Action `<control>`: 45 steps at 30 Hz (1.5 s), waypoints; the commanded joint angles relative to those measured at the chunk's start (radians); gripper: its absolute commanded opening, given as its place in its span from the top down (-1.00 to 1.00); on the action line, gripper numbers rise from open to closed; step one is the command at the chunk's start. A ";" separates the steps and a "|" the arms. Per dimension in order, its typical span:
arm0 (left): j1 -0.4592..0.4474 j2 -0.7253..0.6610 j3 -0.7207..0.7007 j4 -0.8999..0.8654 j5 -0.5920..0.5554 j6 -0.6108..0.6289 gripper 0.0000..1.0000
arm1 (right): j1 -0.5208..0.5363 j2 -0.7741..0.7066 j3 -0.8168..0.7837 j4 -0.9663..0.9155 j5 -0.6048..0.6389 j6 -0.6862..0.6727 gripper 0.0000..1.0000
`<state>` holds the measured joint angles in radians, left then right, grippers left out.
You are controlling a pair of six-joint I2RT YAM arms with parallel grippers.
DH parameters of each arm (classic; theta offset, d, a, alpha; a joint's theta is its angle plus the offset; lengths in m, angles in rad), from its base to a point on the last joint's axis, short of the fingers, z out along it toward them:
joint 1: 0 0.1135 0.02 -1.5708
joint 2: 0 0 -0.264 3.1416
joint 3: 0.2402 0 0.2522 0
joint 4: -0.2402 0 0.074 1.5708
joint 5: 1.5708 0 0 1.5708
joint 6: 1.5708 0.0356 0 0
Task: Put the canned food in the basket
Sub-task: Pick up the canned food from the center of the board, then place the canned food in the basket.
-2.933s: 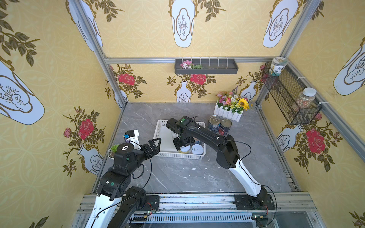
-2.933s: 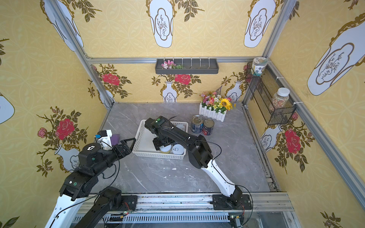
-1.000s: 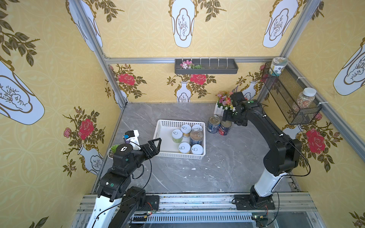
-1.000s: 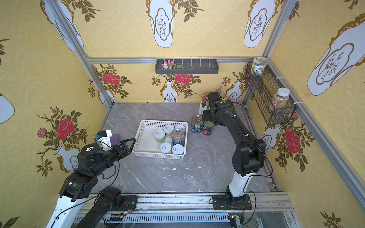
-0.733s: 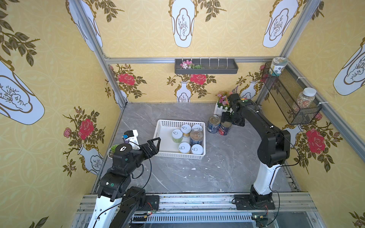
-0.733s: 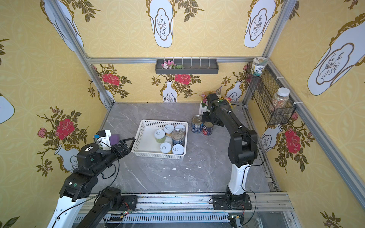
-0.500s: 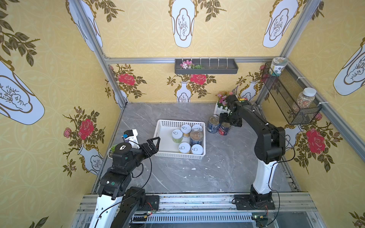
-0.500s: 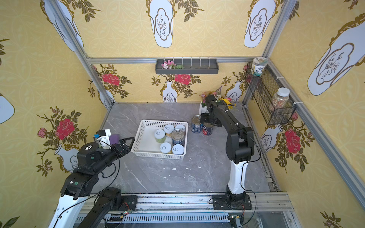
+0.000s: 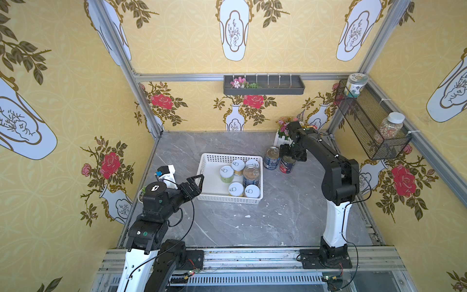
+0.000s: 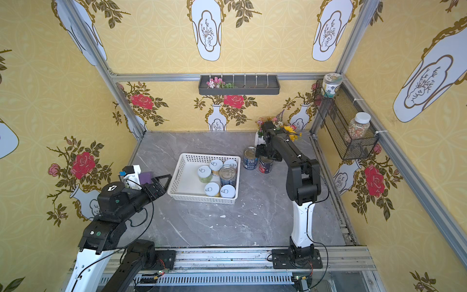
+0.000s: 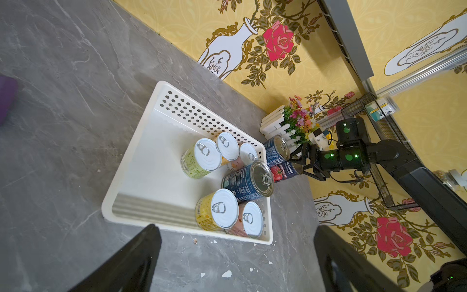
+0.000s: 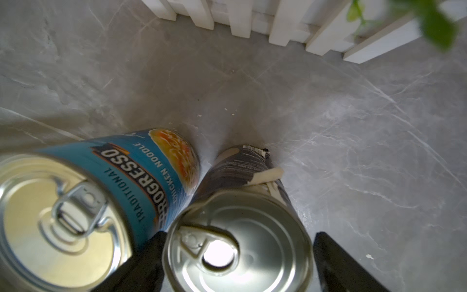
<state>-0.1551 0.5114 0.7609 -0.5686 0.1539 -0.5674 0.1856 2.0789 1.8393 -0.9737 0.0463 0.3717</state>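
Two cans out on the table (image 9: 252, 227)! The tomato can (image 9: 287, 165) stands upright just right of the basket (image 9: 202, 174), close beside the blue soup can (image 9: 271, 158). Six cans (image 9: 251, 174) sit in the basket's right half. The right hand (image 9: 290, 154) is down over the tomato can, fingers (image 12: 336, 265) straddling it close. Clamped or not, I can't tell. The left hand (image 9: 194, 187) hovers at the basket's left edge, fingers wide apart.

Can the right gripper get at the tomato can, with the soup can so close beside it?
Likely yes. The right gripper straddles the tomato can: one finger sits in the gap by the soup can, and the other stands on the free side.
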 commanded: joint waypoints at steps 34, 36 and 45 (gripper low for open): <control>0.086 0.021 -0.014 0.048 0.078 0.026 -1.00 | 0.521 -0.261 0.243 -0.251 0.244 0.096 -0.46; 0.086 0.022 -0.013 0.046 0.076 0.025 -1.00 | 0.578 -0.243 0.286 -0.268 0.243 0.112 -0.44; 0.086 -0.027 0.005 0.002 -0.062 0.003 -1.00 | 0.794 -0.088 0.477 -0.281 0.215 0.155 -0.43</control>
<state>-0.0704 0.5045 0.7628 -0.5591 0.1539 -0.5583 0.9489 1.9568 2.2700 -1.2896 0.2470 0.4992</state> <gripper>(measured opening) 0.999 0.788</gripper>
